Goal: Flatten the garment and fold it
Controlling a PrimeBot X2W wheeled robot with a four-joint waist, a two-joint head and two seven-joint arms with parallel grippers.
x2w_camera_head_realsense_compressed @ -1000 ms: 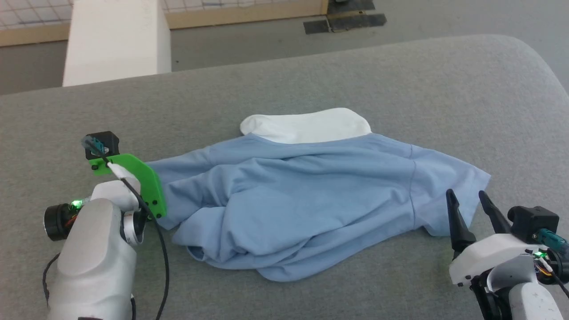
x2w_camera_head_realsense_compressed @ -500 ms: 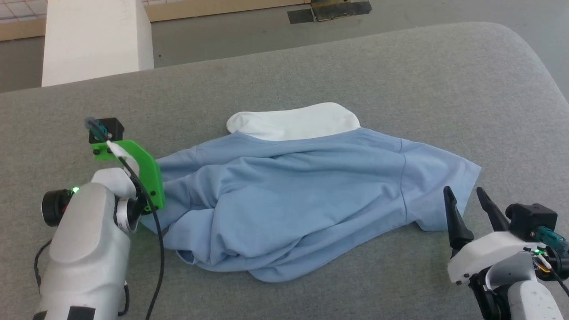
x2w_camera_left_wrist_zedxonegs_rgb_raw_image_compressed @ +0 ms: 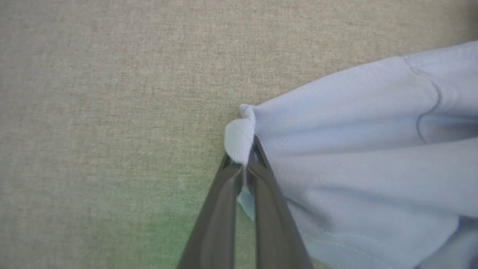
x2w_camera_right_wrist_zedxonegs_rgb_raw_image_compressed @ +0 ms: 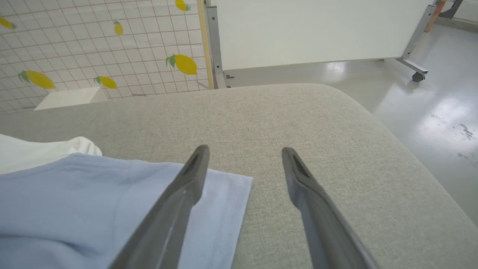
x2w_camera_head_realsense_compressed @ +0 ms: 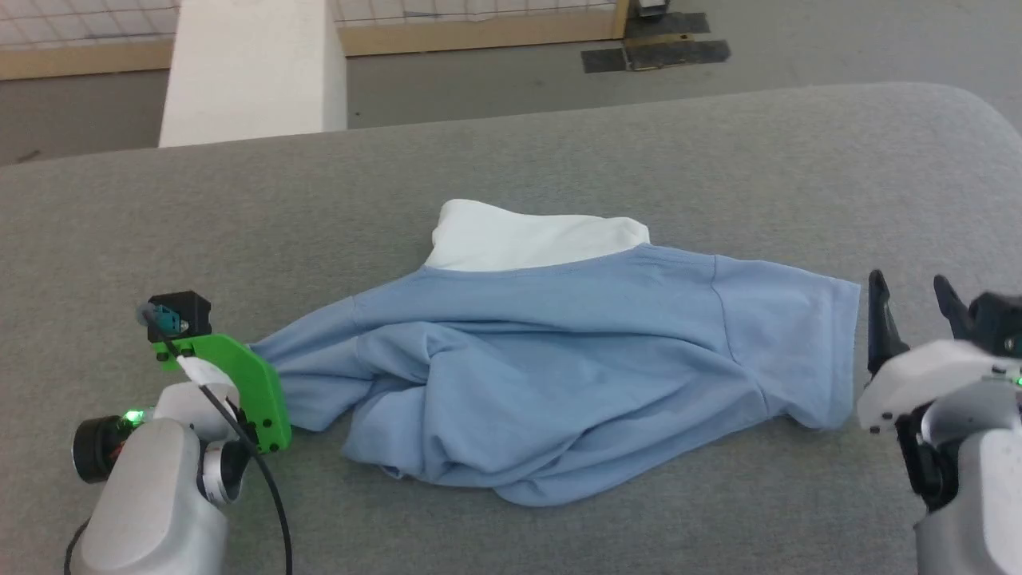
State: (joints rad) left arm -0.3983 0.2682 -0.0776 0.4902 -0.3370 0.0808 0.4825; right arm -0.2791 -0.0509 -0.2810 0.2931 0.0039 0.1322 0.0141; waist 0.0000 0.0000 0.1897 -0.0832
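My left gripper [x2w_camera_left_wrist_zedxonegs_rgb_raw_image_compressed: 242,160] is pinched tight on a small bunched corner at the left end of the garment [x2w_camera_head_realsense_compressed: 559,351]. The garment lies crumpled in the middle of the grey cushioned surface [x2w_camera_head_realsense_compressed: 718,144], its white panel [x2w_camera_head_realsense_compressed: 535,235] poking out on the far side. My right gripper [x2w_camera_head_realsense_compressed: 910,281] stands wide open with nothing in it, just beside the right sleeve hem [x2w_camera_right_wrist_zedxonegs_rgb_raw_image_compressed: 227,209]. To flatten this well, I judge the right should come down on that hem and take both layers before I pull. Then I draw the two ends apart, low and evenly, so the folds in the middle run out. The left's bite looks thin, so a hard tug could slip it.
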